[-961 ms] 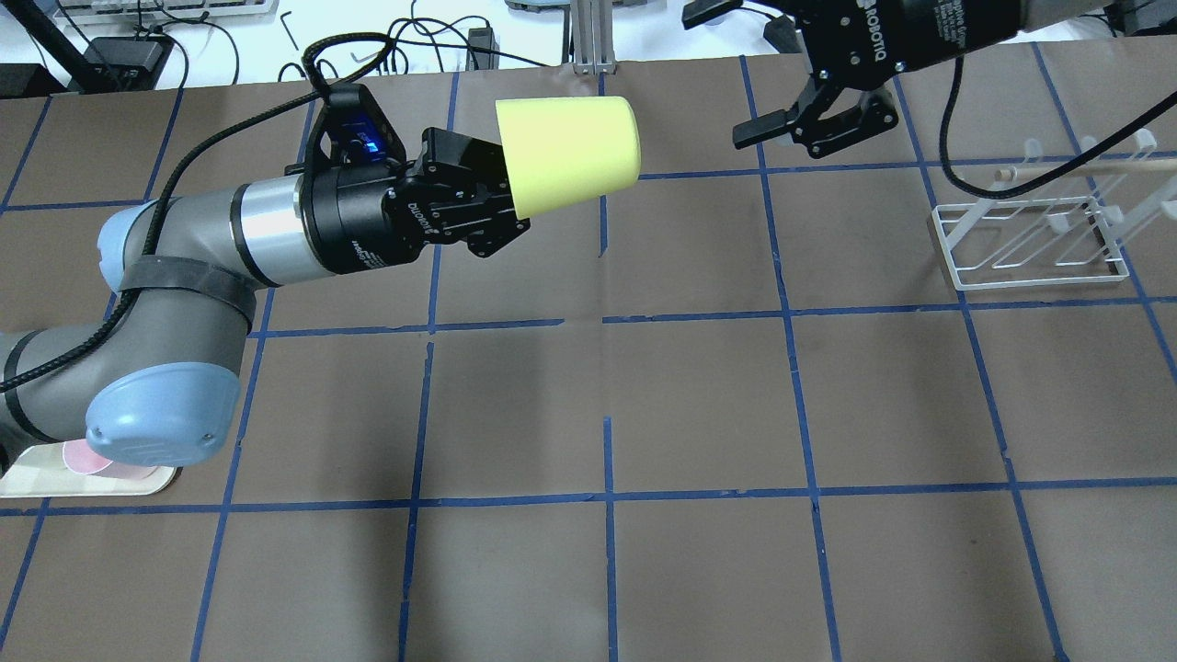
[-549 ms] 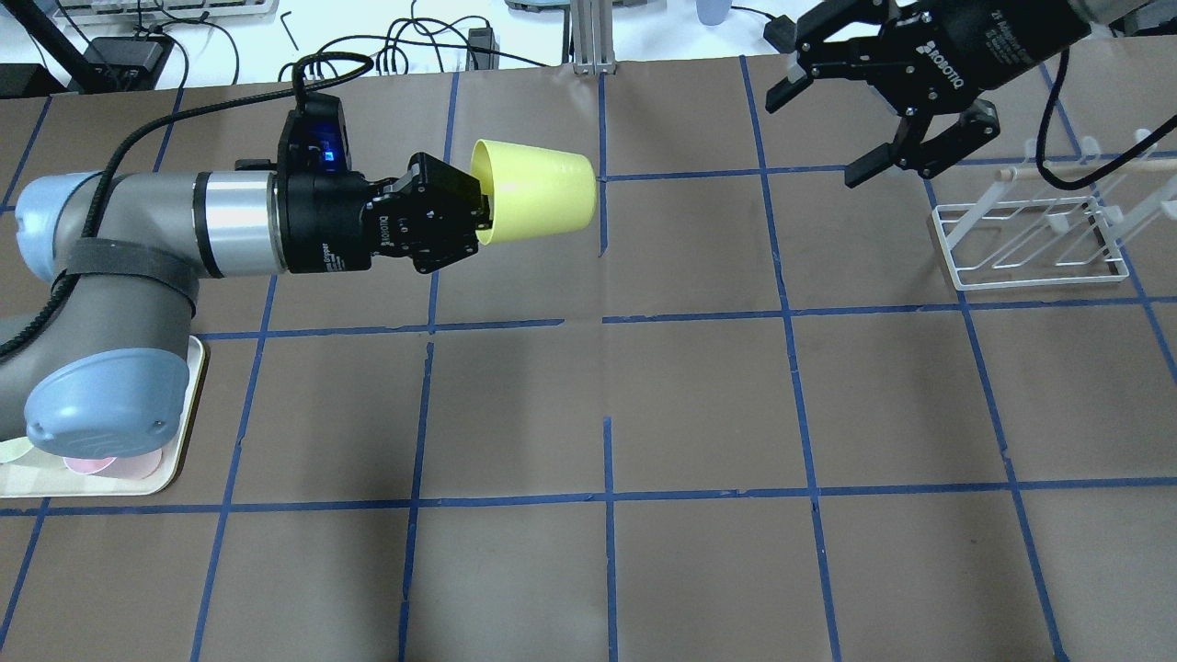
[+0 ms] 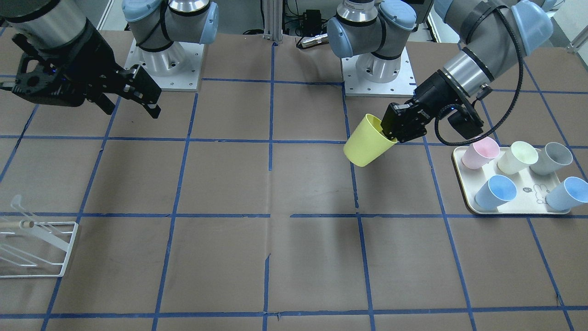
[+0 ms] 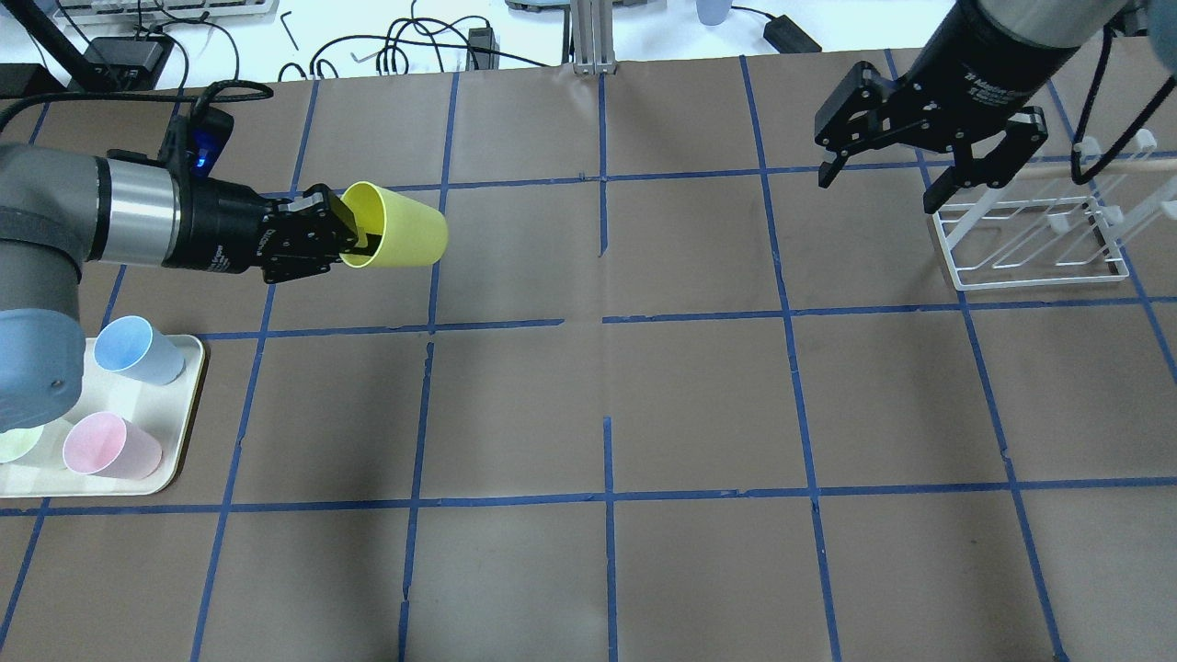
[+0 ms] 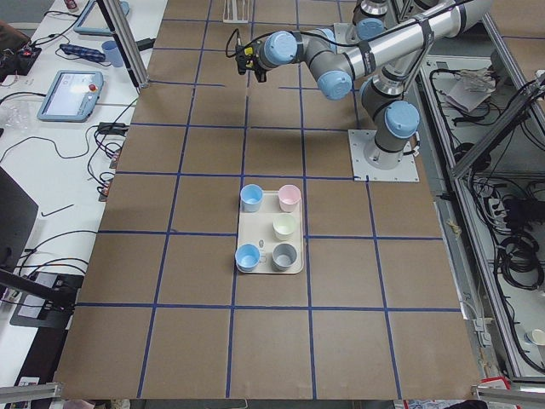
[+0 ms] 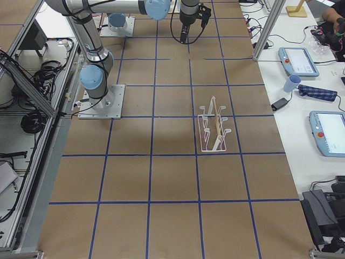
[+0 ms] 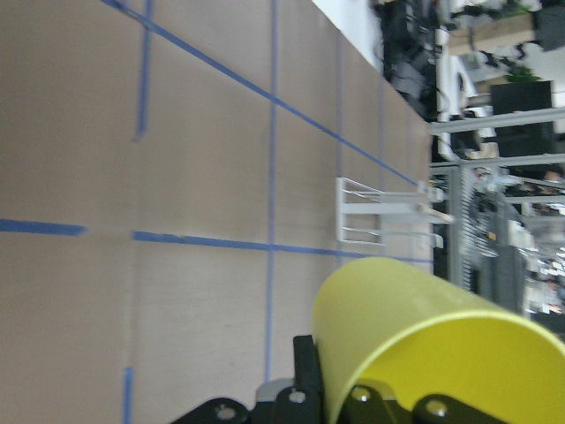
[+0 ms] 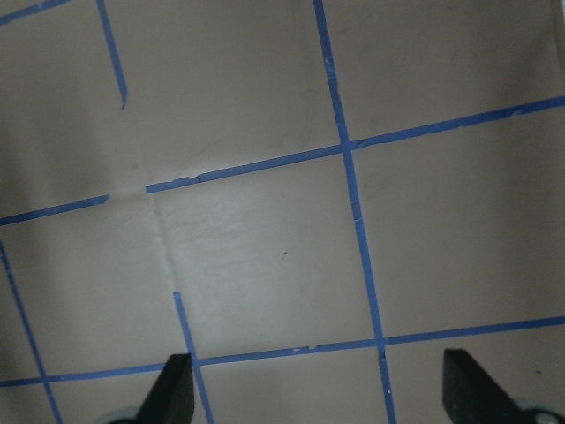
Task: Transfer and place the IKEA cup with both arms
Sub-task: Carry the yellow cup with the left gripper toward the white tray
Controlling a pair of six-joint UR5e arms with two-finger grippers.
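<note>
The bright lime-yellow plastic tumbler point(image 4: 400, 237) hung tipped on its side above the table's left half as I watched from the remote station. Its open mouth faced the black two-finger left gripper point(image 4: 354, 236) and its base pointed toward the table's middle. That gripper, at the end of the silver-grey left arm point(image 4: 119, 216), had its fingers clamped on the tumbler's rim, one inside the mouth and one against the outer wall. Near it, on the robot's left side, a cream rectangular tray point(image 3: 519, 211) carried five upright plastic cups: a pink cup point(image 3: 480, 153), a pale cream-yellow cup point(image 3: 518, 157), a grey cup point(image 3: 553, 158) and two light blue cups point(image 3: 496, 191) point(image 3: 567, 193). Well apart, over the robot's right side, the black two-finger right gripper point(image 4: 878, 187) hung in the air with its fingers spread wide and nothing between them. It hovered beside a white wire rack point(image 4: 1030, 246) crossed by a wooden dowel point(image 4: 1057, 169). The brown paper-covered table point(image 4: 699, 395) beneath was gridded with blue tape.
</note>
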